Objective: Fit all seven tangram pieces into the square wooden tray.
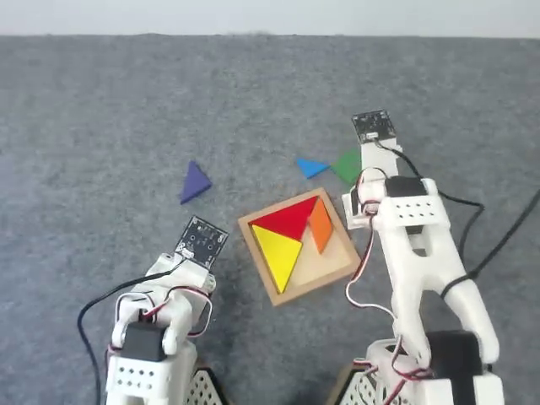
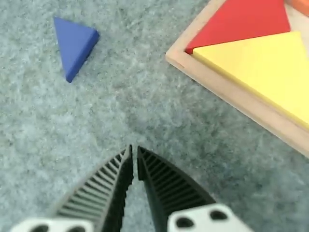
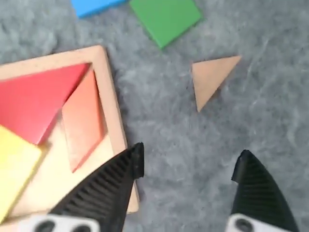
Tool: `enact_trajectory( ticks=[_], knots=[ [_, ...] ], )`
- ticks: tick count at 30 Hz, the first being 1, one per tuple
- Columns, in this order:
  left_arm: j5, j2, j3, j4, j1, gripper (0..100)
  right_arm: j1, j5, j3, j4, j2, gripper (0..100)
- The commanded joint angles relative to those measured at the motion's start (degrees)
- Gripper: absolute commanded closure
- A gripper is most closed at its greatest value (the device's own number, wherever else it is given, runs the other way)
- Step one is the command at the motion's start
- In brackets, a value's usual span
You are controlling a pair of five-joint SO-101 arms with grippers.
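Hovering right tool [image 3: 189,157], jaws apart, just right of tray [image 1: 325,263] at bench centre. Left tool [image 2: 134,151] jaws together, empty. Risk: tan triangle [image 3: 210,77] lies flat and thin, so grip may slip; tool may knock tray rim.

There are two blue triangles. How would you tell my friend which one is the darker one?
Find the square wooden tray in the middle of the grey mat. The darker blue triangle lies on the left gripper side of it, all alone and purplish; the lighter one sits beside a green piece.
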Motion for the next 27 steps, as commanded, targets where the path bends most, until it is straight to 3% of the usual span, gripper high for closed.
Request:
enact_trajectory(
  ticks=[1, 20, 27],
  knots=[
    [-0.88, -0.97, -0.57, -0.09, 0.0, 98, 0.75, -0.35, 1.23, -4.53, -2.95, 70.2],
    [-0.88, -0.97, -0.57, -0.09, 0.0, 98, 2.42, 0.09, 1.85, -4.26, -3.03, 70.3],
    [-0.88, -0.97, -0.57, -0.09, 0.0, 98, 5.49, 6.59, 1.41, -4.35, -3.56, 70.3]
  ],
)
